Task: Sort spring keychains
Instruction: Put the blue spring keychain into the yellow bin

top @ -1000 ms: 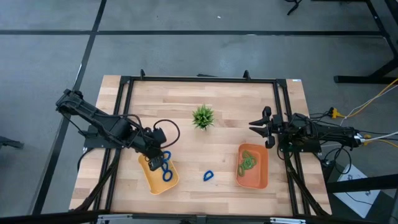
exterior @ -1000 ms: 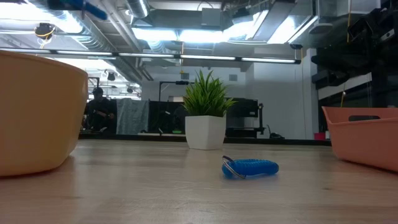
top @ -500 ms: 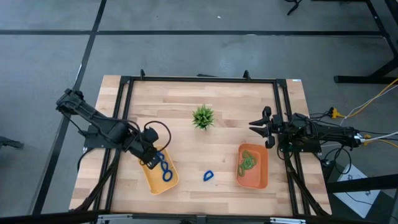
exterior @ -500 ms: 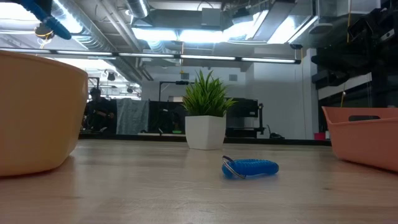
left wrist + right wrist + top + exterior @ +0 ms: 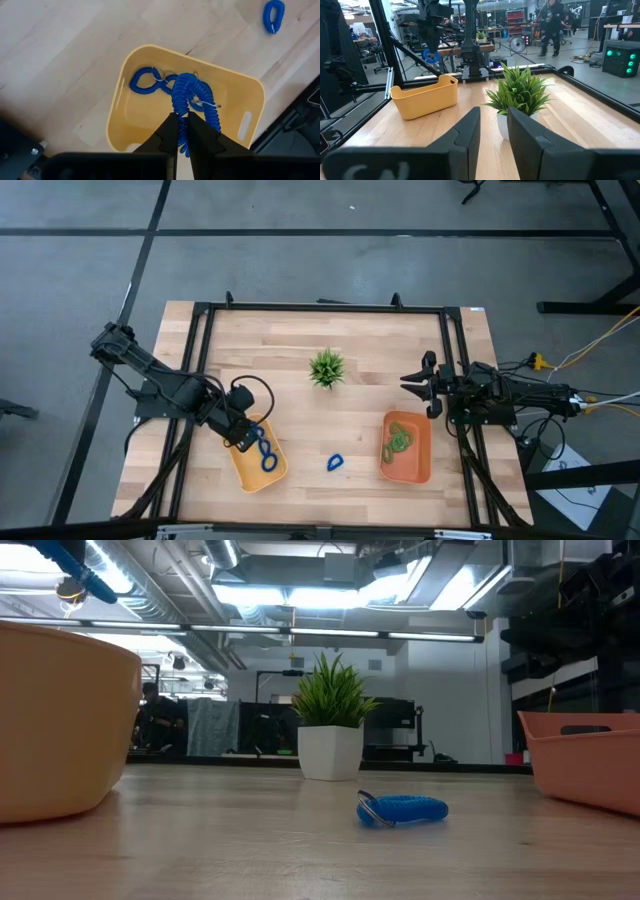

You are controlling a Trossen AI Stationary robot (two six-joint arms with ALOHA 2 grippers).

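Wooden table [image 5: 300, 340] seen from above, with a dark robot arm at each side. The left pincer [image 5: 181, 131] hangs over the yellow tray [image 5: 235, 95], closed on a dark blue spring keychain [image 5: 192, 97] that dangles from its fingertips [image 5: 169, 134] above the tray's floor. Directly beneath that coil, two more blue spring keychains [image 5: 150, 82] lie linked inside the tray. In the overhead view the same pincer [image 5: 242, 442] sits at the tray's [image 5: 275, 473] far-left corner, with a black cable looping just behind it.

One lone blue keychain [image 5: 334, 463] lies flat on bare wood, between the two trays and well apart from the left pincer; the table-level view shows it [image 5: 402, 809] resting on its side with a small metal ring at one end. Nothing stands between it and either tray.

The orange tray [image 5: 425, 455] sits just in front of the right pincer [image 5: 420, 385] and holds a clump of light green spring keychains [image 5: 398, 440]. That pincer [image 5: 492, 125] waits above the table's right edge, fingers partly apart with nothing between them. Straight ahead of it stands a small spiky green plant [image 5: 520, 92] in a white pot, with the yellow tray [image 5: 425, 95] in clear view to the left of the plant. People show blurred in the room far behind the table.
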